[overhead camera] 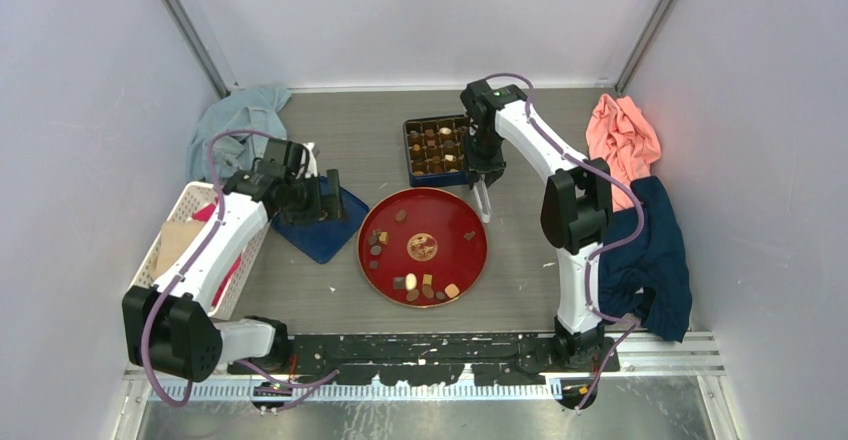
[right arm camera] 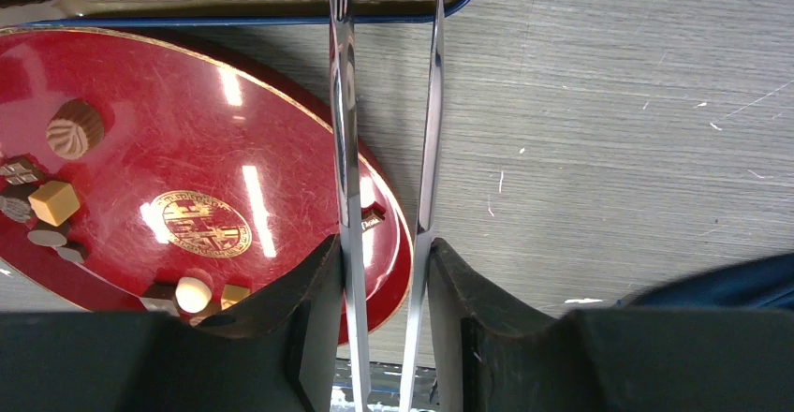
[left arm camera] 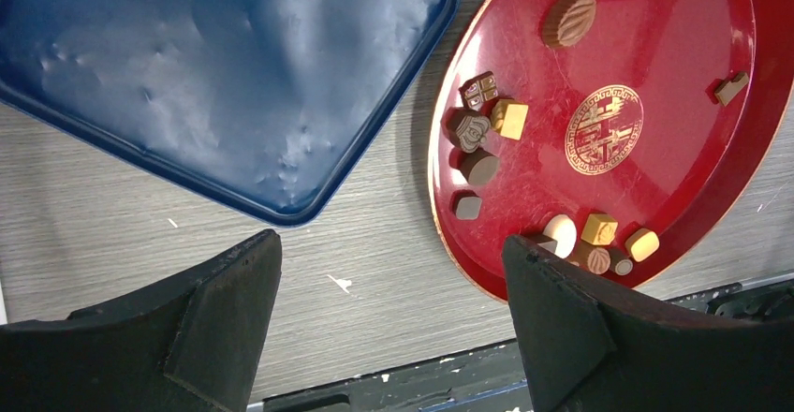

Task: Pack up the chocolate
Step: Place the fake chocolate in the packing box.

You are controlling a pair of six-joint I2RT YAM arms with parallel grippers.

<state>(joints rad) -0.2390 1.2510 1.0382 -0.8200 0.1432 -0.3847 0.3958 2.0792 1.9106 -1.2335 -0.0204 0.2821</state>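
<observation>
R arm's folded over, wrist pointing down. Right tool (right arm camera: 384, 262) is pinching the tweezers (right arm camera: 342, 150), blades apart, nothing btwn them that I can see. They hang at the red plate (overhead camera: 440, 217)'s far-right rim, just beside the box (overhead camera: 437, 148).

Box is part-filled and there's plenty of chocolate (left arm camera: 510, 119) on the plate, so I'd call this the reach for another piece. Nearest is the lone dark piece (right arm camera: 373, 217) by the rim. That needs the tips lowered astride it, then a gentle squeeze.

Left tool (left arm camera: 389, 248) is spread wide and holding nothing, well above the surface (left arm camera: 112, 243) btwn blue lid (left arm camera: 234, 84) and plate.
</observation>
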